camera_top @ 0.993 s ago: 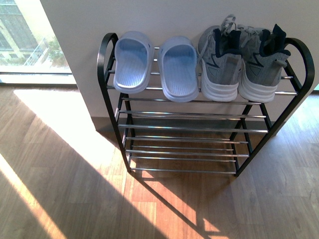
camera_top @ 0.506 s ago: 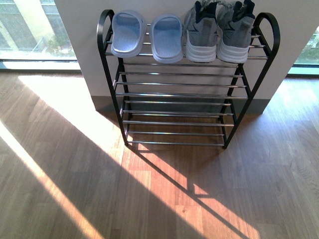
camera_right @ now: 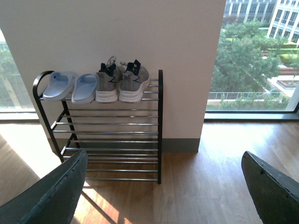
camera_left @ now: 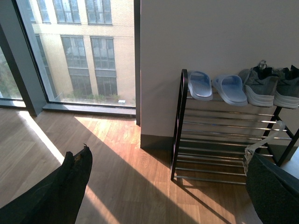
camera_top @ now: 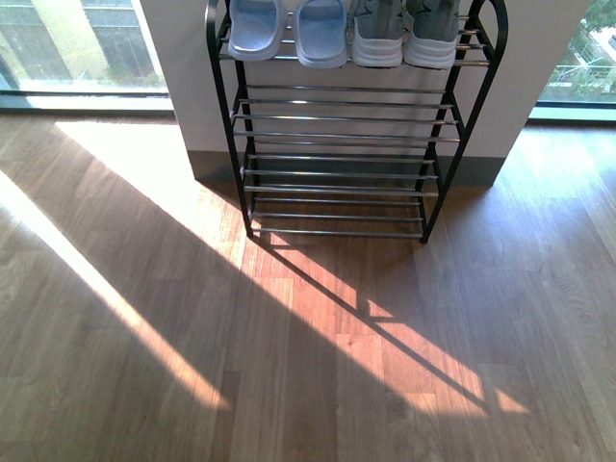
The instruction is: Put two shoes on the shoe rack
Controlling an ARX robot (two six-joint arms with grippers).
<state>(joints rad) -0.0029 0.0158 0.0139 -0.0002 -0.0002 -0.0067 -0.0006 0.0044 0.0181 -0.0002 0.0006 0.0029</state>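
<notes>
You're seeing the shoe rack (camera_top: 337,135) sliding up the front view – a second ago it stood whole in the frame, half a second ago its top tier was fully in view, now that tier is touching the top edge and more wooden floor (camera_top: 289,366) is showing below it. The two shoes (camera_top: 404,34) are sitting side by side on the top tier at the rack's right end, soles facing the camera, upper parts cut off by the frame edge; their place on the rack hasn't changed across the three pictures. Just beside them on the left, the pair of pale blue slippers (camera_top: 289,29) is lying on the same tier, also unmoved. Lower tiers are holding nothing.

Right wrist view is showing the whole rack against the white wall (camera_right: 140,37), grey shoes (camera_right: 122,79) touching each other, laces up. The right gripper (camera_right: 163,191) has its fingers (camera_right: 51,196) spread wide at the frame edges, holding nothing. Left wrist view – same story: left gripper (camera_left: 168,191) with fingers (camera_left: 60,191) far apart, nothing between them, rack (camera_left: 224,135) well ahead of it by the window (camera_left: 79,46).
</notes>
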